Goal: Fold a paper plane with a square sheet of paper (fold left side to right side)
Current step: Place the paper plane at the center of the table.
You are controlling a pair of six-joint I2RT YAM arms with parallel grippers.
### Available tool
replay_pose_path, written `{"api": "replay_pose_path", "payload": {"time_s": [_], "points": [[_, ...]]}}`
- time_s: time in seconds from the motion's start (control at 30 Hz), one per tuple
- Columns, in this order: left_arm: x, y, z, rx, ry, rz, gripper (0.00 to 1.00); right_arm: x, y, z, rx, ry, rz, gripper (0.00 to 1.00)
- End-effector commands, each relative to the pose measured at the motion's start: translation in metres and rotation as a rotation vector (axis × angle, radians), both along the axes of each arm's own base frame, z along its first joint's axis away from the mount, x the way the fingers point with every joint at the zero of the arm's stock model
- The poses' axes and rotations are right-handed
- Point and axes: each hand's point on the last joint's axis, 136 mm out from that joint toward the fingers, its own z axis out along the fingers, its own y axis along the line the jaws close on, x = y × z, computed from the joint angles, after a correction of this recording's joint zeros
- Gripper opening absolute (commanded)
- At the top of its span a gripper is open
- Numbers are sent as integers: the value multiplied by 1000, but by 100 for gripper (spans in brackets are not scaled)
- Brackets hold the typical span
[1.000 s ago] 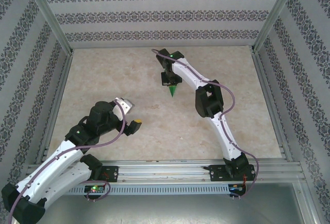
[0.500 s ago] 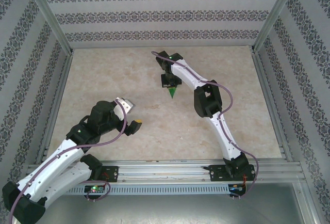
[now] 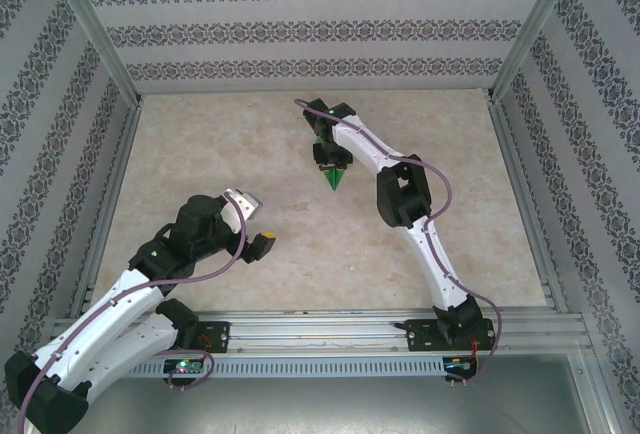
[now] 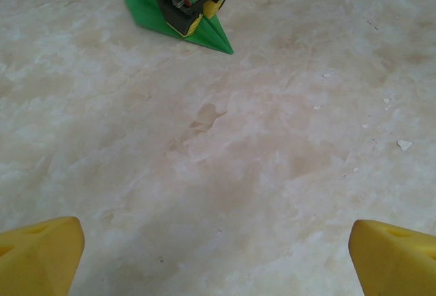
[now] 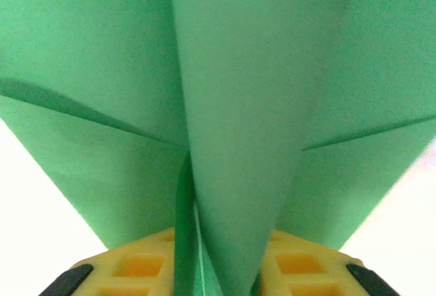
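Observation:
The paper plane (image 3: 335, 180) is a bright green pointed dart at the middle of the far half of the table, its tip toward the arms. My right gripper (image 3: 330, 160) stands over its rear. In the right wrist view the plane (image 5: 238, 105) spreads its wings ahead, and its centre fold stands between the yellow fingers (image 5: 129, 269) of the right gripper (image 5: 218, 269), which are slightly apart. The left wrist view shows the plane (image 4: 146, 13) lying on the table under the right gripper (image 4: 196, 20). My left gripper (image 3: 255, 222) hovers open and empty at the near left, its fingertips (image 4: 41, 255) wide apart.
The marble-patterned tabletop (image 3: 200, 154) is fenced by metal rails and patterned walls (image 3: 60, 134). A few small white specks (image 4: 403, 144) lie on the surface to the right in the left wrist view.
The right wrist has shifted slightly over the plane, which stays at about the same spot. The left arm has not moved.

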Motion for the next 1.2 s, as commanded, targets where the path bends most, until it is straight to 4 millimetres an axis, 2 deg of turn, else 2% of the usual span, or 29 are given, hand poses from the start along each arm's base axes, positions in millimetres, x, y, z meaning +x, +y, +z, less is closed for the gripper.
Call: {"api": "replay_pose_path", "payload": {"time_s": [0.0, 0.63, 0.77, 1.17], "points": [[4, 1, 4, -2, -22, -2, 100, -3, -6, 4, -6, 3, -16, 30], [4, 2, 1, 9, -7, 1, 100, -3, 0, 47, 37, -78, 9, 39], [4, 2, 1, 11, -9, 1, 100, -2, -1, 45, 36, -81, 3, 36], [4, 3, 1, 14, -6, 6, 100, 1, -1, 26, 38, -55, -18, 36]]}}
